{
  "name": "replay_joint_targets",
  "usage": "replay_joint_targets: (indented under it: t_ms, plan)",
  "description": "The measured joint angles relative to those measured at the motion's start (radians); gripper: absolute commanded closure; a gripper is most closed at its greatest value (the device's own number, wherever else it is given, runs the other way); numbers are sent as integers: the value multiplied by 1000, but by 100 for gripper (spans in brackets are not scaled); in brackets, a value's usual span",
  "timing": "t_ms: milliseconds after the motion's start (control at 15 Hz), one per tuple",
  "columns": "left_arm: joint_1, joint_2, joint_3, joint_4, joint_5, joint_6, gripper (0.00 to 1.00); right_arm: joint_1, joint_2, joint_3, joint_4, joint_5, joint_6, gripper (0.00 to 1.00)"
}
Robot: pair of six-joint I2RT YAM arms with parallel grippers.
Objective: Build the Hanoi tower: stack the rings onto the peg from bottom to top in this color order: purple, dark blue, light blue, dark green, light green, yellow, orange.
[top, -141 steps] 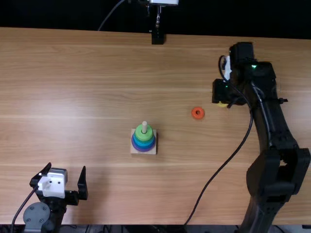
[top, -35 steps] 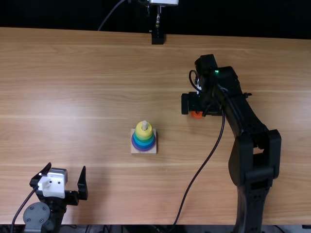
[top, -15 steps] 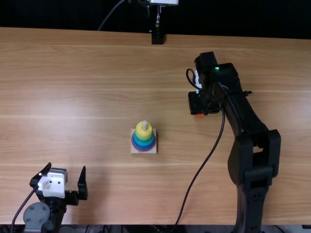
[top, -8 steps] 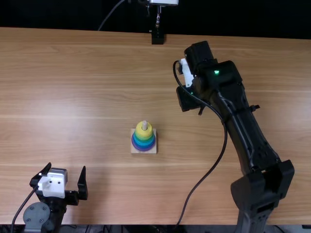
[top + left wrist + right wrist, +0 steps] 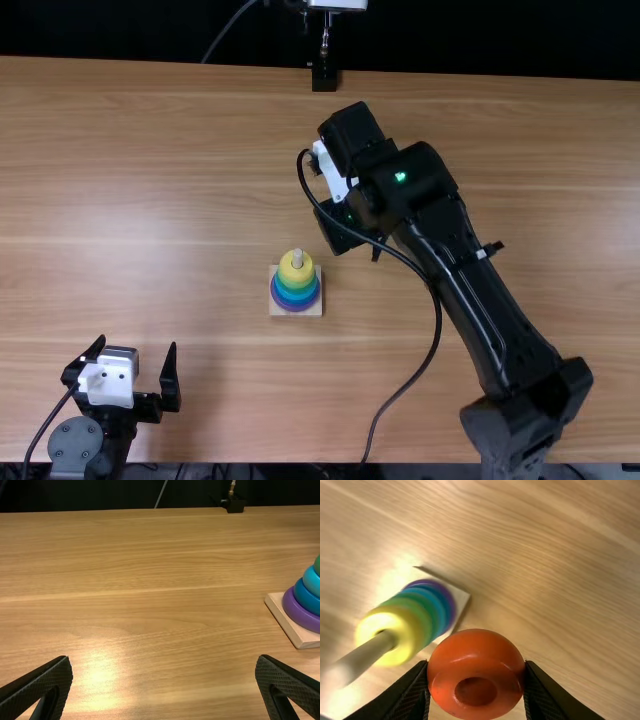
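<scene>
Black and spread wide at the left hand [image 5: 137, 345], stacked to the yellow ring [image 5: 288, 268] on the peg [image 5: 297, 258], and, at the right hand [image 5: 476, 666], gripping the orange ring [image 5: 472, 650], just swung nearer over the bench [image 5: 150, 200], leaving only that to seat.

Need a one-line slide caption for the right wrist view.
Right gripper holds the orange ring beside the peg, yellow ring topmost.

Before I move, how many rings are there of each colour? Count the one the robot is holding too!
Purple ring: 1
Blue rings, dark and light: 2
Green rings, dark and light: 2
Yellow ring: 1
Orange ring, between the right gripper's fingers: 1
Total: 7
</scene>
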Motion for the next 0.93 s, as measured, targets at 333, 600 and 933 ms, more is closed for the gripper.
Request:
replay_joint_targets:
  t_ms: [333, 600, 933]
  plan:
    - [0, 0, 0, 1, -1, 0, 0, 92, -35, 18, 0, 0, 1, 100]
    - [0, 0, 0, 0, 0, 0, 0, 147, -35, 18, 0, 0, 2, 100]
    - [0, 0, 0, 0, 0, 0, 0, 153, -35, 18, 0, 0, 5, 100]
